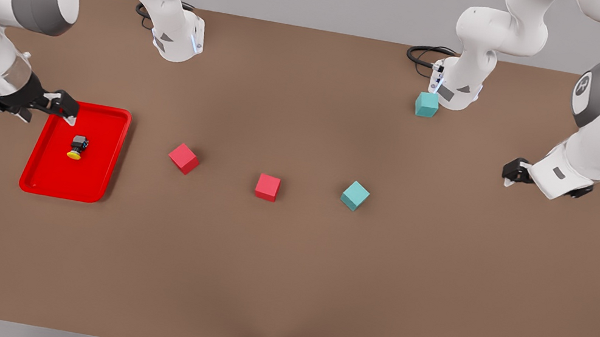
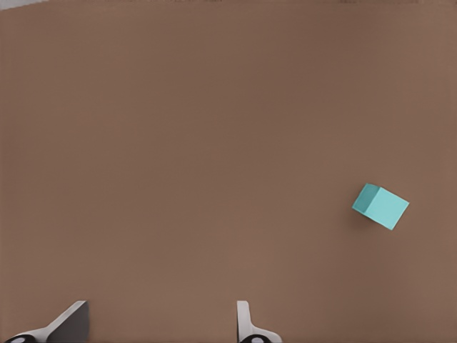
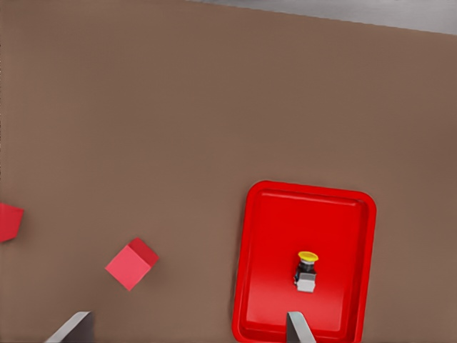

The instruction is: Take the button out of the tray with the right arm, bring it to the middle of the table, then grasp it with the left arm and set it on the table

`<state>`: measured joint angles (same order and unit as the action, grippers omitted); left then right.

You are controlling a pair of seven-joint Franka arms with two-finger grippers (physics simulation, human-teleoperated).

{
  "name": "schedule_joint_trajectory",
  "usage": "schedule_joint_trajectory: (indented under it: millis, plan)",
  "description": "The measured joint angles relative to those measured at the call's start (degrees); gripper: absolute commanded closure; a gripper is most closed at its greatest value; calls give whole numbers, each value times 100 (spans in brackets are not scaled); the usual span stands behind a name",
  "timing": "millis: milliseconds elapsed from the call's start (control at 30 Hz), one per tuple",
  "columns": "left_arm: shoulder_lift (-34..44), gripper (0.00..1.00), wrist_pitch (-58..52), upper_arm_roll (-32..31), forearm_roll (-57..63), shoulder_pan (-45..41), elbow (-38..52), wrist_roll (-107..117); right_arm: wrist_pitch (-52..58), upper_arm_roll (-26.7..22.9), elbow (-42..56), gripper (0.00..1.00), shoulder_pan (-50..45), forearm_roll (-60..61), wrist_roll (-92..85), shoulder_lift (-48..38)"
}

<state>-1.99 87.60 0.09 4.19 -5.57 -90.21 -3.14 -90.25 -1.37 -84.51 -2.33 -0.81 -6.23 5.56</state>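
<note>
Right pincer (image 1: 66, 112): I see it at the front view's left, hanging over the far rim of the red tray (image 1: 113, 160), fingers spread and holding nothing. In the right wrist view its two fingertips (image 3: 298, 330) are over the near end of the tray (image 3: 250, 286) and bare worktop to its left, wide apart.

The button (image 1: 77, 146) lies inside the tray, roughly in the middle, just beside the pincer but not touching it. It is on its side: dark boxy body, yellow cap pointing toward the front view's lower edge. The right wrist view shows the button (image 3: 307, 271) free on the tray floor, clear of every rim.

Left pincer (image 1: 512, 172): at the front view's right, hovering above bare worktop (image 1: 280, 282), well apart from the tray. Fingers spread, empty; the left wrist view shows both fingertips (image 2: 244, 325) with brown worktop between them. This arm waits.

Outward from there, on the worktop: a red cube (image 1: 184, 158) near the tray's right side, a second red cube (image 1: 267, 187) about mid-table, a teal cube (image 1: 355, 195) further toward the front view's right, and another teal cube (image 1: 426, 104) at the far side, just beside an arm base. The left wrist view picks up one teal cube (image 2: 380, 206), tilted corner-on.
</note>
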Motion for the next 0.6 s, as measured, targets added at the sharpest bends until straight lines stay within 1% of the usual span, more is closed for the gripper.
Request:
schedule_joint_trajectory:
  millis: [67,133,200,233,300,367,467,600]
  plan:
    - [0,0,19,0,0,-20,-1,-1,-23,4,-121,0,-18,-12,-51,156]
    - [0,0,31,0,0,-39,-2,-2,-59,8,-584,0,64,-18,-94,433]
    - [0,0,39,0,0,-53,0,-4,-307,-9,-1751,0,389,-64,-102,507]
    - [0,0,42,0,0,-59,-3,-4,-588,-14,-2343,0,664,-127,-104,517]
    - [0,0,46,0,0,-65,-7,-5,-1331,-88,-3199,0,1106,-279,-104,568]
    - [-16,0,49,0,0,-66,-8,-6,-2108,-191,-3588,0,1304,-374,-105,784]
    - [-33,0,52,0,0,-56,-8,-7,-3024,-227,-3841,0,1435,-443,-100,992]
    - [-35,0,55,0,0,-28,-8,-8,-3948,-241,-4327,0,1475,-481,-94,1046]
